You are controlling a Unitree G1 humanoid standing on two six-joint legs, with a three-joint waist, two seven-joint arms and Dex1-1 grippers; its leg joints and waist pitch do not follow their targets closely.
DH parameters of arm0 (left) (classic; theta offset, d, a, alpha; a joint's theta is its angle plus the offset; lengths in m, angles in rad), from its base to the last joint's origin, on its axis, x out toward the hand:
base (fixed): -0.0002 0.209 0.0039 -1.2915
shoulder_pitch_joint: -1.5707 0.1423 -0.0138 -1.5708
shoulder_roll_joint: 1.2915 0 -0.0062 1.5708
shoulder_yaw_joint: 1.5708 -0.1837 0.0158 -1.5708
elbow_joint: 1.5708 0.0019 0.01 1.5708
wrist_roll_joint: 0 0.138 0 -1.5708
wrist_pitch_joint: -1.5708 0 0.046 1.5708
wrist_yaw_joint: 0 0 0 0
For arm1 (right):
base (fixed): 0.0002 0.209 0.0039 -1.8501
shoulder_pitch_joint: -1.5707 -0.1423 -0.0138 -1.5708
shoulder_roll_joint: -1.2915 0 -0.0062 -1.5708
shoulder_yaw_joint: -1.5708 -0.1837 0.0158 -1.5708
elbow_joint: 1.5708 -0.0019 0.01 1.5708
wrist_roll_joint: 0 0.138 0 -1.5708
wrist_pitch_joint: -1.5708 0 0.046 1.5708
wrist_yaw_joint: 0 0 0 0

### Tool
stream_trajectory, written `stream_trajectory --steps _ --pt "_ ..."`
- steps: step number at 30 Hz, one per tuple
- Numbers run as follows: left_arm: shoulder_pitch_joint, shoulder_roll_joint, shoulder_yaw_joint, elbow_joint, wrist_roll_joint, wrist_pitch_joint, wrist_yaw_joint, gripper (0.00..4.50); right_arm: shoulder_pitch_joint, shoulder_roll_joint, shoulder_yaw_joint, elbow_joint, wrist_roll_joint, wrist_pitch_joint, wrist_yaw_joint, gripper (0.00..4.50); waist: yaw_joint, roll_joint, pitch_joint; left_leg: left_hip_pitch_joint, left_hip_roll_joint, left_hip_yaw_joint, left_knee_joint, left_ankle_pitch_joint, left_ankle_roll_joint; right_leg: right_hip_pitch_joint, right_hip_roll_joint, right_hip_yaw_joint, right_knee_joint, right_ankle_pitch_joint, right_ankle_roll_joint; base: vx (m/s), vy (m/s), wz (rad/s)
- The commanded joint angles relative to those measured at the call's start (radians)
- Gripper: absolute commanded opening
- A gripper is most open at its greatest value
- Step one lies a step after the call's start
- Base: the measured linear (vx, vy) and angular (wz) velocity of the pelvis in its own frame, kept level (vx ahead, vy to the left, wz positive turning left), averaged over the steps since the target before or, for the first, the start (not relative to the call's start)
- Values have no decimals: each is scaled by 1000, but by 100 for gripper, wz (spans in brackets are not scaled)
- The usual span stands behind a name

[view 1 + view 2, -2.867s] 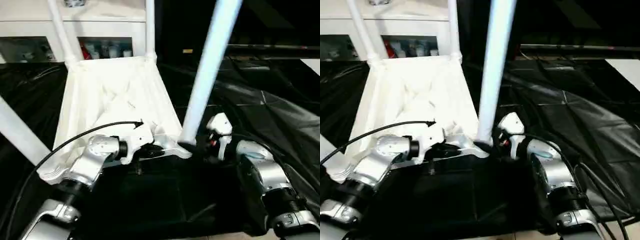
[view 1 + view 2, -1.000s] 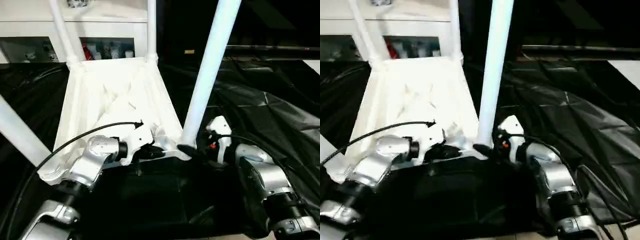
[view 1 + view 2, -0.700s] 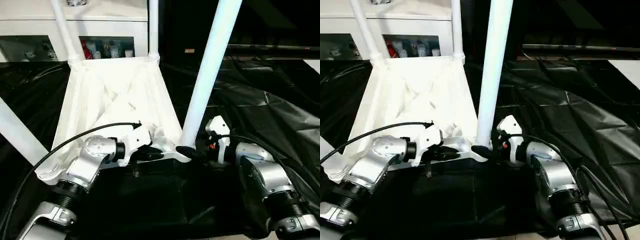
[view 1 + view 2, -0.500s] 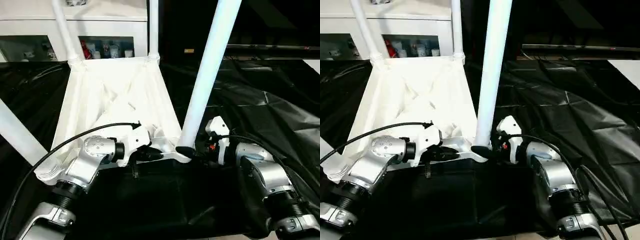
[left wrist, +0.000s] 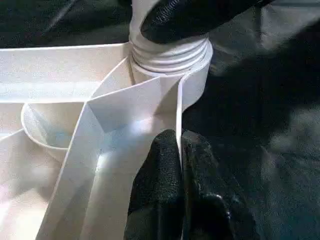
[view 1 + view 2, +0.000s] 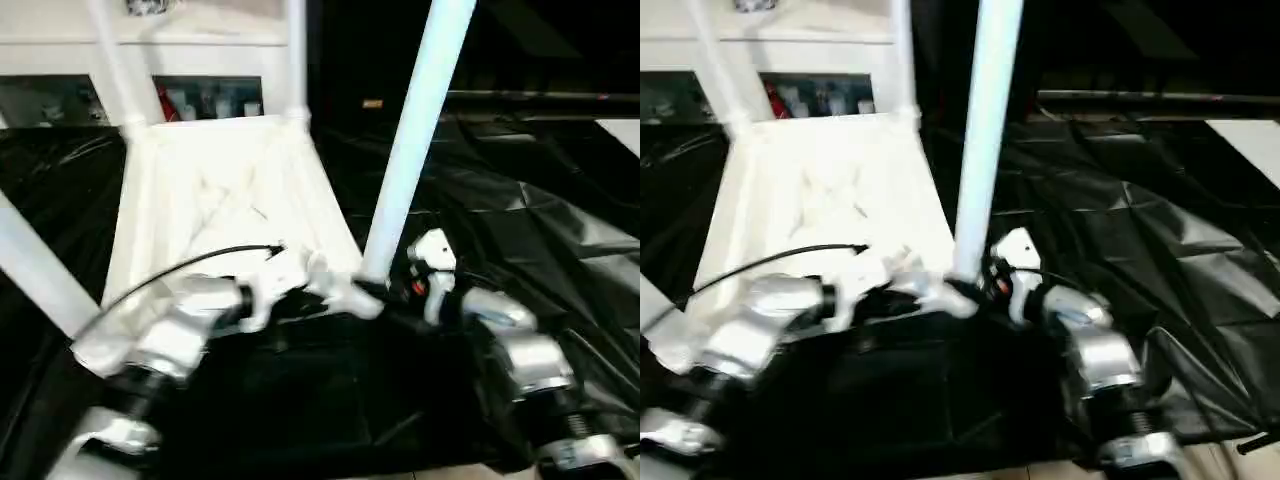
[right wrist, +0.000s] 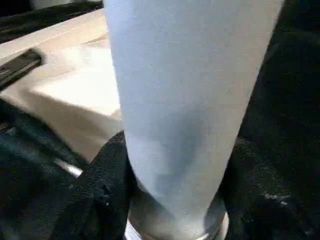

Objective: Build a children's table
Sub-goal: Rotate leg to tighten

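The white children's table lies upside down on the black drape, its ribbed underside (image 6: 220,200) facing up. Several legs stand up from its corner sockets: far left (image 6: 115,60), far right (image 6: 297,55), near left (image 6: 35,265) and near right (image 6: 410,130). My left gripper (image 6: 318,298) is shut on the thin rim of the top (image 5: 150,100), just beside the near-right corner socket (image 5: 170,55). My right gripper (image 6: 375,295) is shut around the base of the near-right leg (image 7: 185,90), with one black finger (image 7: 107,185) on each side of the tube.
A white cabinet with glass doors (image 6: 200,40) stands behind the table. The wrinkled black drape (image 6: 540,210) covers the work table to the right and in front. A dark bar (image 6: 540,98) runs across the back right.
The head views have shifted a little, so the camera moved. Both grippers keep the same hold on the rim and on the near-right leg.
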Motion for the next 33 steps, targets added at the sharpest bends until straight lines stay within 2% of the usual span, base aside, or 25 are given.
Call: stream_trajectory --steps 1,5,7,9,14,17,18,20,21,22,23,24,25,26,28,31,32,33 --pt "25 -58 -33 6 -24 19 34 0 18 17 4 30 -25 23 -54 211 2 -10 -45 9 56 -26 -69 -229 31 27 -55 40 -83 -232 -203 0 0 0" --pt "-46 -199 -35 127 48 62 270 0 6 121 -2 81 -77 -5 -280 204 1 -13 -46 10 53 -24 -67 -220 30 24 -53 40 -88 -229 -196 0 0 0" --pt "-58 -215 -34 146 56 57 295 0 3 134 -4 89 -83 -8 -305 202 5 -13 -46 15 51 -24 -66 -234 28 22 -54 41 -92 -254 -189 0 0 0" --pt "-85 -237 -30 178 64 49 323 0 -7 154 0 103 -101 -16 -349 201 8 -11 -46 9 50 -26 -68 -234 35 25 -54 40 -94 -268 -172 0 0 0" --pt "-75 -215 -27 151 59 50 288 0 -15 155 2 110 -103 -18 -338 200 9 -12 -46 7 52 -29 -72 -257 36 24 -54 38 -96 -288 -155 0 0 0" --pt "-58 -190 -20 130 55 38 256 0 -11 148 -1 95 -87 -36 -295 200 7 -12 -47 4 53 -29 -72 -248 41 25 -55 38 -93 -260 -161 0 0 0" --pt "-56 -186 -20 128 54 33 248 0 -10 147 -2 91 -82 -41 -287 256 6 -15 -48 3 52 -29 -71 -238 47 27 -55 38 -91 -244 -165 0 0 0" --pt "-43 -154 -15 111 33 5 196 0 7 126 0 43 -39 -51 -197 270 8 -14 -50 1 52 -28 -67 -216 63 31 -56 38 -87 -203 -174 0 0 0" --pt "-37 -137 -10 102 20 -10 168 0 18 106 7 16 -24 -49 -153 270 6 -23 -49 -2 52 -26 -66 -204 79 32 -54 38 -86 -178 -178 0 0 0" --pt "-31 -122 -5 94 8 -22 145 0 28 85 14 -9 -10 -36 -110 276 9 -21 -49 -2 53 -27 -66 -199 84 33 -56 38 -83 -172 -182 0 0 0" --pt "-27 -108 0 88 -2 -32 126 0 37 63 21 -30 -3 -23 -79 304 10 -18 -49 0 53 -26 -64 -190 93 32 -55 38 -83 -162 -189 0 0 0" --pt "-27 -108 0 88 -2 -32 126 0 37 63 21 -30 -3 -23 -79 304 10 -18 -49 -1 53 -26 -65 -184 97 34 -55 37 -82 -157 -192 0 0 0" --pt "-18 -84 7 75 -17 -45 88 0 49 16 29 -59 8 -1 -12 304 9 -16 -48 1 54 -25 -65 -185 96 30 -54 37 -83 -162 -198 0 0 0" --pt "-11 -64 11 64 -27 -54 60 0 58 -26 35 -82 19 20 48 304 10 -20 -48 0 54 -26 -65 -188 96 34 -55 36 -82 -174 -197 0 0 0" --pt "-2 -41 15 47 -42 -60 23 0 76 -85 37 -125 41 45 127 304 10 -21 -45 2 57 -26 -67 -206 92 33 -54 36 -85 -200 -194 0 0 0" --pt "3 -18 21 40 -50 -69 1 0 115 -181 32 -204 80 80 246 304 12 -21 -43 3 59 -27 -69 -233 82 30 -55 39 -89 -242 -184 0 0 0" --pt "3 -17 21 40 -50 -70 0 0 116 -185 32 -206 81 81 249 304 14 -22 -43 4 59 -27 -69 -233 82 30 -55 39 -90 -243 -182 0 0 0" --pt "1 -9 22 47 -47 -83 3 0 134 -222 29 -227 86 76 287 304 14 -23 -42 1 59 -27 -68 -230 81 30 -55 38 -88 -240 -184 0 0 0"
